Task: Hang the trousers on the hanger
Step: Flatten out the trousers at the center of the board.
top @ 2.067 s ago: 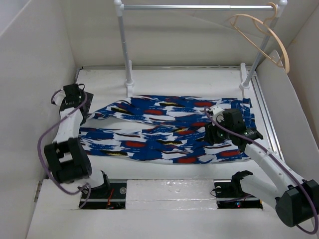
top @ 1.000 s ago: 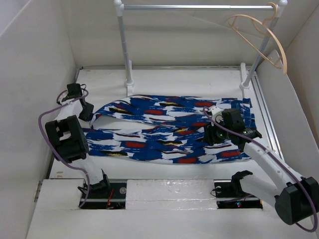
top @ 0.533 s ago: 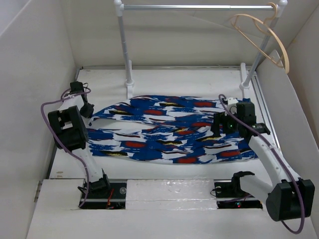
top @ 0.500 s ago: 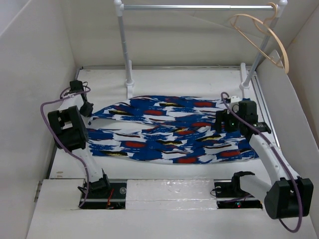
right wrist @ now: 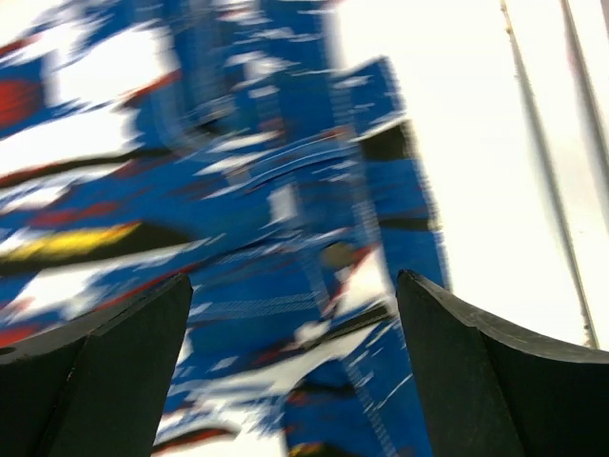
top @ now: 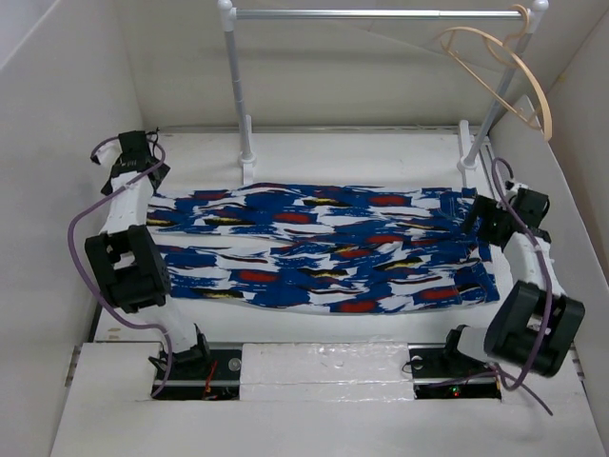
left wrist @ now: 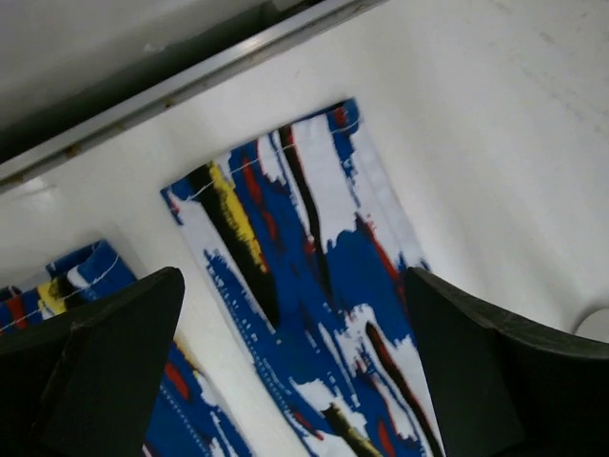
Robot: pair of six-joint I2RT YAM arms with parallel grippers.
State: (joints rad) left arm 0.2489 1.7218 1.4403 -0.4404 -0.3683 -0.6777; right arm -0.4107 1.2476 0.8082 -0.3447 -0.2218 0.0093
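The blue streaked trousers (top: 314,248) lie flat and spread out across the table. The tan wooden hanger (top: 509,71) hangs by its hook at the right end of the grey rail. My left gripper (top: 143,183) is open over the far left leg end, which shows between its fingers in the left wrist view (left wrist: 304,276). My right gripper (top: 479,221) is open at the trousers' right edge; the cloth shows blurred in the right wrist view (right wrist: 285,257). Neither gripper holds anything.
The grey rail (top: 381,14) on white posts (top: 238,95) spans the back of the table. White walls close in left, right and behind. A metal track (top: 504,219) runs along the table's right edge.
My left gripper swung to the far left leg end, and that leg now lies stretched flat. My right gripper moved from over the cloth out to its right edge.
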